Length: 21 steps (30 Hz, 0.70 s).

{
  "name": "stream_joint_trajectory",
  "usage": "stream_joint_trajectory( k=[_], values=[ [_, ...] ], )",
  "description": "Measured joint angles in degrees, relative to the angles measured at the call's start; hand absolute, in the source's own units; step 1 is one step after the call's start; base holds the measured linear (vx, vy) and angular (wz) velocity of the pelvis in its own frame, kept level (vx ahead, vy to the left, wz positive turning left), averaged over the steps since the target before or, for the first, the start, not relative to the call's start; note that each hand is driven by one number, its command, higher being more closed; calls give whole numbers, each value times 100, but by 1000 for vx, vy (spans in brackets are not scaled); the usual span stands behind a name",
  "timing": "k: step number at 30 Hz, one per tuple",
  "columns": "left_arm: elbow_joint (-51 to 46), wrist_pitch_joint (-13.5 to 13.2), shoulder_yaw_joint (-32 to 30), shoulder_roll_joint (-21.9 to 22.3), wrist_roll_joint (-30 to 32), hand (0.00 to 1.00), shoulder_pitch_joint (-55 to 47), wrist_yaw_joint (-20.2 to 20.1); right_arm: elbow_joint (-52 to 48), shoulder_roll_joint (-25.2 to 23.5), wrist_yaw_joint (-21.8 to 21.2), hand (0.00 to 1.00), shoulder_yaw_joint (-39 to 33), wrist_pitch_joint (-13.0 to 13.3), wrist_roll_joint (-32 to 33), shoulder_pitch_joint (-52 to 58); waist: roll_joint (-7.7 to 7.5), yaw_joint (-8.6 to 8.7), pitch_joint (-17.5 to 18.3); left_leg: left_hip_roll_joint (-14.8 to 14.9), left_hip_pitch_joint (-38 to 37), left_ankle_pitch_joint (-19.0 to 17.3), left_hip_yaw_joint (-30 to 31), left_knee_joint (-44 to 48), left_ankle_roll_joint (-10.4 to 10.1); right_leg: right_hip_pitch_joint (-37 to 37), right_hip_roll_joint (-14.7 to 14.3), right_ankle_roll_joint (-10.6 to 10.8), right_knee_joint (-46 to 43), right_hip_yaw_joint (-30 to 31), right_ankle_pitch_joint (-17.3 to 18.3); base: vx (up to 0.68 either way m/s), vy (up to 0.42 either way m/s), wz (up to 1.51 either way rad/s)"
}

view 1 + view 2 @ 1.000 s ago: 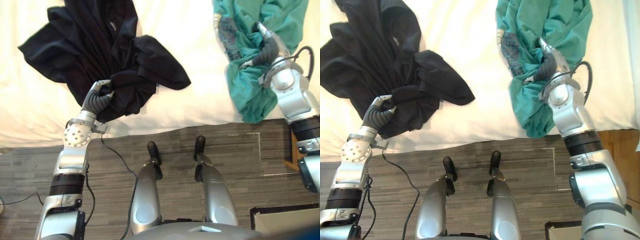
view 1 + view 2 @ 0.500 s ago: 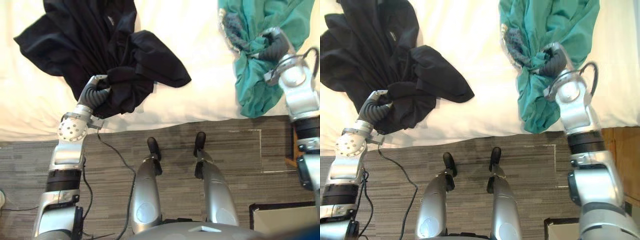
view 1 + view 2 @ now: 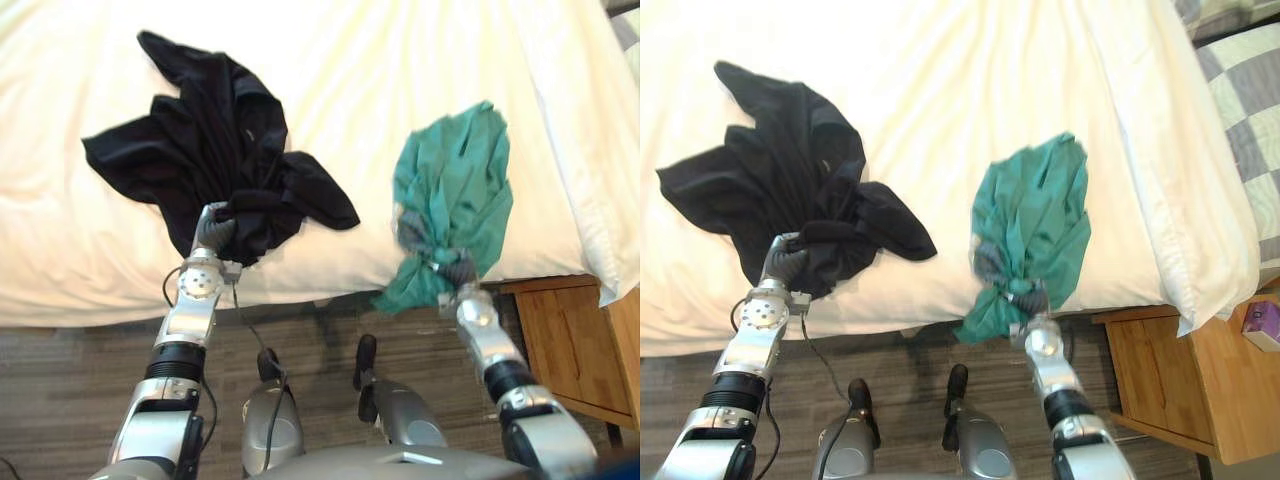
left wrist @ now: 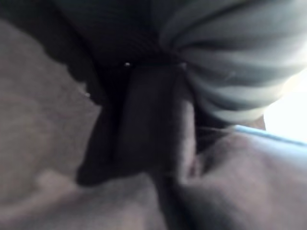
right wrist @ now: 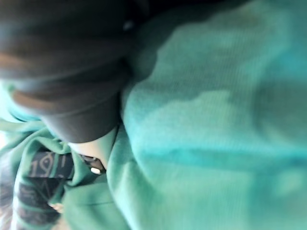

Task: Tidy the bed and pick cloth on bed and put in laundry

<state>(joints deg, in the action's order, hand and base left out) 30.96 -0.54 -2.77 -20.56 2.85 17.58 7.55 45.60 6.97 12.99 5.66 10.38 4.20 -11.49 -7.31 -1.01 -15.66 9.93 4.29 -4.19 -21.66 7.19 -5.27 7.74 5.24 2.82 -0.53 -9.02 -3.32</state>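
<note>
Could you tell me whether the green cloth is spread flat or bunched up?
Bunched up: the green cloth is gathered into folds where the right hand grips it.

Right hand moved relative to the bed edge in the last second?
Yes. The right hand, gripping the green cloth, has drawn back to the near edge of the bed; earlier it was further in over the mattress.

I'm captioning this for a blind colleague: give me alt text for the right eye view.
Seen from above, the robot's left hand grips a bunched black garment and its right hand a bunched green garment, both at the near edge of a white bed. A wooden nightstand stands beside the bed on the robot's right.
</note>
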Motion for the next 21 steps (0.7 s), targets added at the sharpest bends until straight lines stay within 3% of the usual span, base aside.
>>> stream_joint_trajectory(
  k=[2,3,7,10,16,21],
  values=[
    [362,-46,58,40,-917,100,-199,0,53,-178,-138,100,96,261,244,616,131,129,175,-134,-392,33,-135,-273,43,-242,82,57,67,61,11,44,89,-23],
    [560,-253,68,123,-1383,100,-369,-14,51,-202,-213,100,185,365,277,934,213,192,356,-210,-529,52,-162,-421,56,-283,118,99,82,112,25,54,87,-18],
    [642,-848,261,522,-2397,100,-1010,-196,-133,-249,-577,100,295,618,787,1516,332,313,695,-373,-916,76,-282,-741,77,-566,195,223,265,198,9,53,56,-12],
    [559,-1137,451,685,-2748,100,-1256,-447,-569,-268,-836,100,305,803,1155,1753,335,340,795,-434,-1048,90,-289,-848,97,-700,233,262,362,197,-12,0,0,0],
    [-443,-1216,1129,1032,-3491,100,-2081,-1040,-1966,-435,-1425,100,188,1164,1597,2206,352,416,1022,-508,-1336,93,-331,-961,103,-976,261,284,478,241,-26,-6,-5,-2],
    [-1277,-1306,1599,1350,-3586,100,-2313,-1118,-2824,-413,-1772,100,138,1207,1601,2337,557,541,1194,-481,-1460,92,-447,-964,103,-1012,210,275,469,385,-37,-58,-38,-16]
  ],
)
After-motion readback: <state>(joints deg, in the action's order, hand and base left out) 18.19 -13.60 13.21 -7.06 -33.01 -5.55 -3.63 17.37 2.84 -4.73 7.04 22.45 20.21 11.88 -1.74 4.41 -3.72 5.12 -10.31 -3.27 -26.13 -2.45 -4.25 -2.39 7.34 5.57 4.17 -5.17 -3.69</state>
